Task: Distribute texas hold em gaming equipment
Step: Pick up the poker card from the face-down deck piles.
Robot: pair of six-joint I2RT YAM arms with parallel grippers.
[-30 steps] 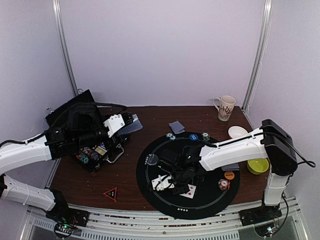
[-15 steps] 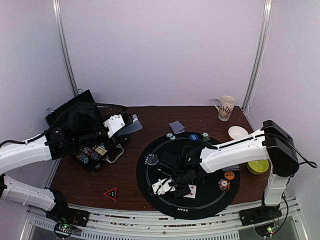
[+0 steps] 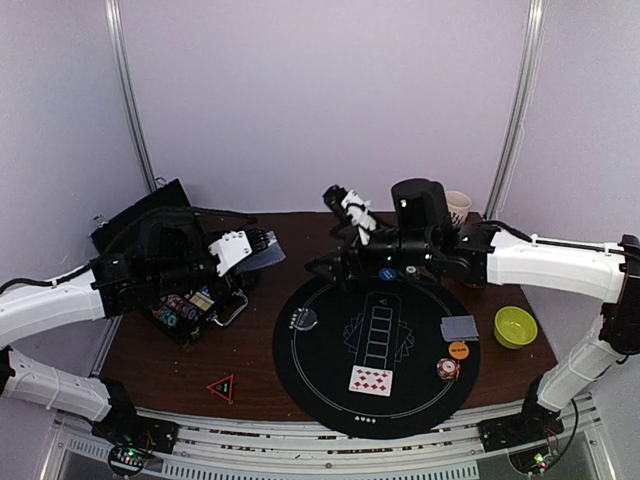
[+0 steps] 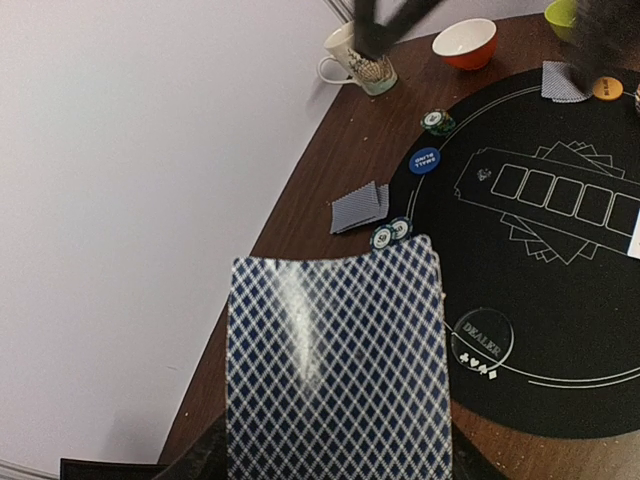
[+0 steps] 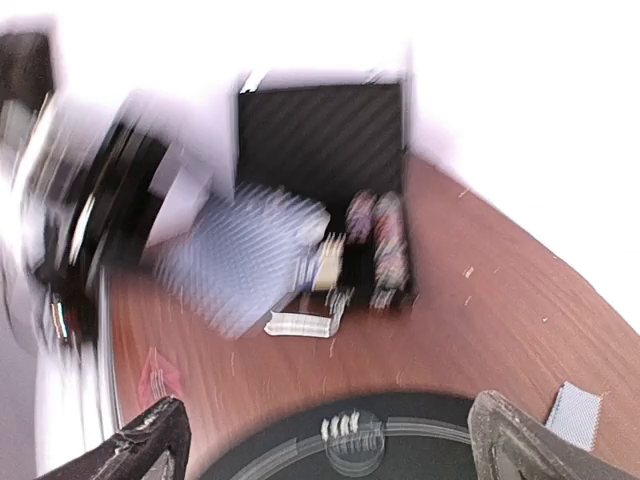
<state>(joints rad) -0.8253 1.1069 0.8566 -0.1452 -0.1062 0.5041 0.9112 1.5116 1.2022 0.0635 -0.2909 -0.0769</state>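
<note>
right gripper (image 5: pixel 330 445) wide, empty | left gripper (image 3: pixel 258 242) gripping cards (image 4: pixel 335 370) | face-up card (image 3: pixel 370 380) on mat (image 3: pixel 320 385)

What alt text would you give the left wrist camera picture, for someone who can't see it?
A blue diamond-backed card fills the lower middle, close to the camera. Behind it a brown table carries a black mat with a clear dealer button, a blue button, two chips beside face-down cards, and a mug and orange bowl farther off.

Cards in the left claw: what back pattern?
The cards have a dark blue-and-white diamond lattice back; the left wrist view shows it best.
</note>
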